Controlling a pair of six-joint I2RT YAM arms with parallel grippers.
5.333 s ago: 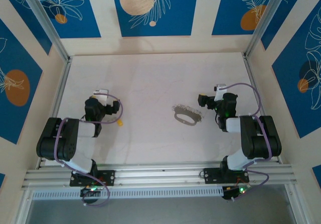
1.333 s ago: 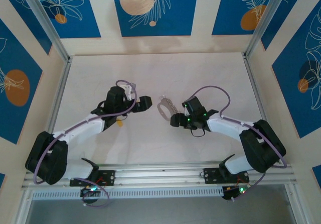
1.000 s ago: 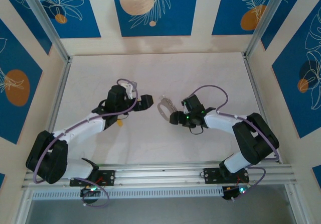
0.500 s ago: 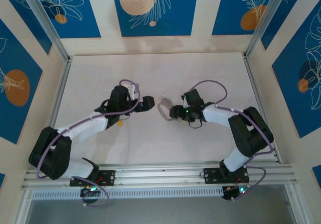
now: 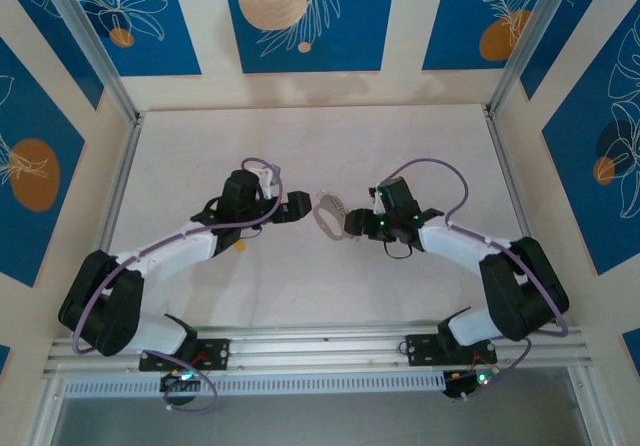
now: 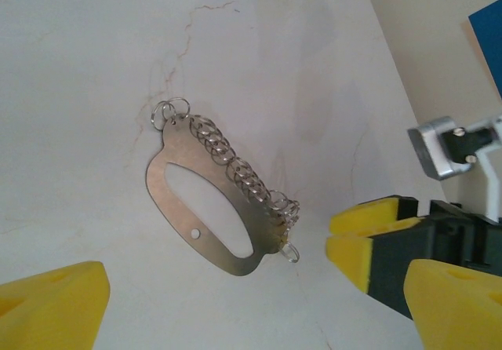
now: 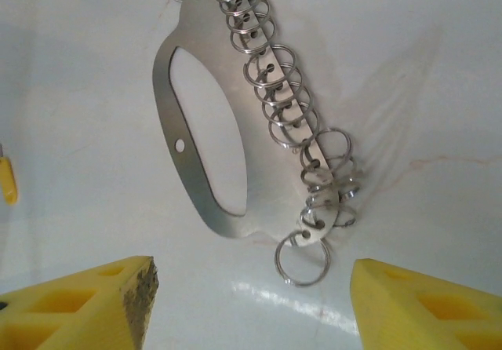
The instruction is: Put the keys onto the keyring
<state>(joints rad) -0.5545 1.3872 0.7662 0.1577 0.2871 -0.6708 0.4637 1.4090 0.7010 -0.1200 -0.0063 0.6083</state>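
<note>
Steel keyring [image 6: 177, 141] lies flat on the white table [image 5: 400, 136], with a row of small split rings [image 7: 278, 103] threaded along one edge. My left gripper [image 5: 302, 206] sits just left of it and my right gripper [image 5: 352, 229] just right, both with fingers apart, gripping nothing. Five seconds back it lay further right, with both arms folded away

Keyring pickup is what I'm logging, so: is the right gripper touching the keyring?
Apart. The right wrist view shows the right gripper open, with bare table between each yellow finger and the keyring.
</note>
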